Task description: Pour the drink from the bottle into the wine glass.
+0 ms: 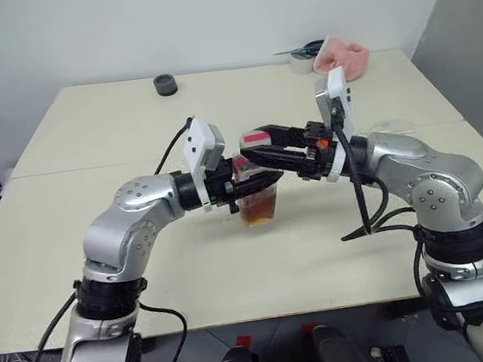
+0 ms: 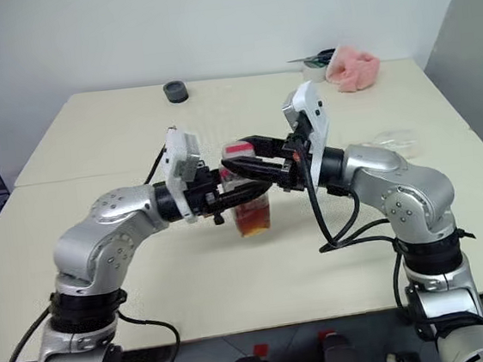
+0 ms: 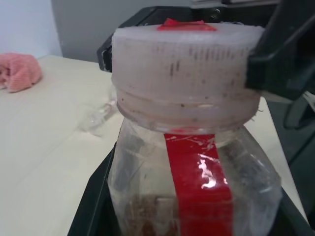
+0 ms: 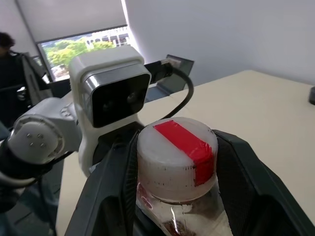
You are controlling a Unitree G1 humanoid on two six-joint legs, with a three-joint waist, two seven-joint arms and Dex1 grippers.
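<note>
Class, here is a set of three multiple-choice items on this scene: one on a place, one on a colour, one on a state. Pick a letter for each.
1. Where does the pink cloth lie?
A. at the table's near edge
B. at the table's far right corner
C. under the bottle

2. What colour is the tape strip across the bottle's white cap?
A. blue
B. red
C. green

3. What is the state of the cap?
A. sitting on the bottle
B. lying on the table
C. in a person's hand

Key: 1 B, the pink cloth sits far back on the right of the table. 2 B, the tape strip is red. 3 A, the cap tops the bottle, which the left gripper holds.
</note>
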